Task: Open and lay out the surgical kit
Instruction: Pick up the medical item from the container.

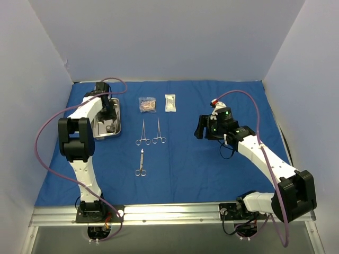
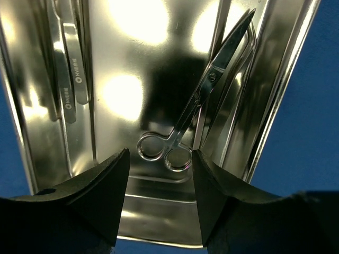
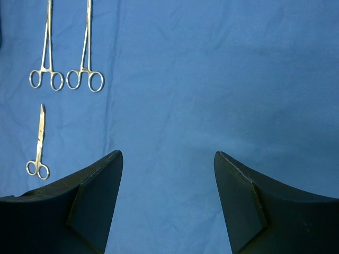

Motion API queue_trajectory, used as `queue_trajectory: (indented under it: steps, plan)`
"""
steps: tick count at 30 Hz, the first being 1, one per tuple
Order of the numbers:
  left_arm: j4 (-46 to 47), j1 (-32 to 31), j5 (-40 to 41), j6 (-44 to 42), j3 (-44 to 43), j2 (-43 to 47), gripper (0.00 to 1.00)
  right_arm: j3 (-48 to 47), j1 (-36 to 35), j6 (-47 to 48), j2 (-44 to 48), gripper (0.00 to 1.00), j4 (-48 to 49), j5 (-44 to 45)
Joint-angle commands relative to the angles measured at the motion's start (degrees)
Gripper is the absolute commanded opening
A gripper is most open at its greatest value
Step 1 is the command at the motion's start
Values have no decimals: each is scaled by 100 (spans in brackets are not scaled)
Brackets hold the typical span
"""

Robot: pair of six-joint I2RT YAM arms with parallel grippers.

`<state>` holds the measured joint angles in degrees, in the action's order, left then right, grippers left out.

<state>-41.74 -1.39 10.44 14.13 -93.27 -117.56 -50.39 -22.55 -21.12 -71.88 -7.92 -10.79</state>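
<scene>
The left gripper (image 2: 160, 159) stood open, jaws apart, the finger rings of the scissors (image 2: 200, 95) showing between them. The scissors lay flat in the steel tray (image 2: 132, 106). Thin, stiff, slick metal on metal would likely skate, so the shank near the pivot looked the surest hold. Tweezers (image 2: 74, 79) lay along both sides of the tray. The right gripper (image 3: 167, 154) hung wide open and empty over the blue cloth (image 3: 222, 63).

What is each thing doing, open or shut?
Blue cloth, spread flat.
Steel tray, flat on cloth.
Tray scissors, shut, in tray.
Tweezers, in tray.
Clamps, shut, side by side.
Small scissors, shut, on cloth.
Packets, lying on cloth.
Left gripper, open, over tray.
Right gripper, open, empty.
</scene>
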Motion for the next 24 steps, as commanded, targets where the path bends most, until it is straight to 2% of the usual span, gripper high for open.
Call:
queue_trajectory:
  steps: [1,6,14,23,24]
  plan:
    - [245,-11,-51,28,-393,-162,60,-243,-13,-32,-125,65,107,77]
    - [95,-11,125,64,-604,-478,59,-261,-22,-41,-230,65,151,112]
    - [-1,-2,257,151,-648,-786,51,-296,-22,-32,-362,65,195,112]
    - [-142,104,460,371,-490,-725,44,-296,-22,-50,-397,65,230,112]
    - [-159,295,416,389,-473,-673,44,-296,-22,-50,-397,65,230,121]
